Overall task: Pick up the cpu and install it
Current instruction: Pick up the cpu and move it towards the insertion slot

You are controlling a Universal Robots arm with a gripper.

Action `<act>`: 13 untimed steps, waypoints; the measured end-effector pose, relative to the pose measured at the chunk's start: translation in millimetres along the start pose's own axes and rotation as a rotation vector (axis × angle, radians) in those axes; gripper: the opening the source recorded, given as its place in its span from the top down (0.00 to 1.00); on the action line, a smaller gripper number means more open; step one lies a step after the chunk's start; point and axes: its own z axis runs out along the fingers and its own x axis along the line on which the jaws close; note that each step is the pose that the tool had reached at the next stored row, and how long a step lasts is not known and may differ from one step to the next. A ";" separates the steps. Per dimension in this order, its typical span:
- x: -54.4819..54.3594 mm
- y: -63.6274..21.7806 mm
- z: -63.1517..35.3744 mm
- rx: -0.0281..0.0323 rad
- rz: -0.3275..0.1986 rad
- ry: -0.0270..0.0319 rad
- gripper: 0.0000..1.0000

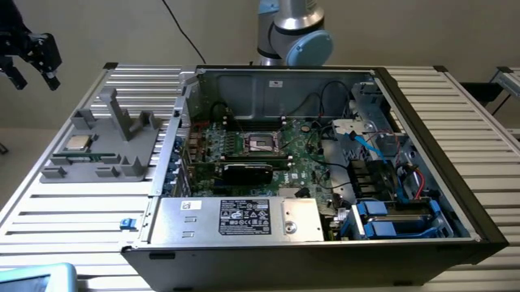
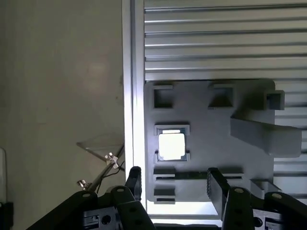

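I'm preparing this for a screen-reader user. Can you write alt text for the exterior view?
The cpu lies on a grey holder beside an open computer case, on the exterior view's left. The claw hangs open above and apart from it, holding nothing.

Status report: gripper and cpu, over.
Gripper open, empty, raised over the grey holder. Cpu seated in it, untouched. Nothing between gripper and cpu.
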 end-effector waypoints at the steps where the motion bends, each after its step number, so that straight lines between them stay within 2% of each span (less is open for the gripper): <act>1: 1.1 0.0 1.8 0.0001 -0.004 0.0001 0.33; 8: 3.4 -0.2 14.5 0.0004 -0.021 0.0003 0.32; 9: 3.3 -0.2 16.4 0.0004 -0.022 0.0003 0.25; 13: 3.2 -0.3 23.7 0.0006 -0.041 0.0005 0.25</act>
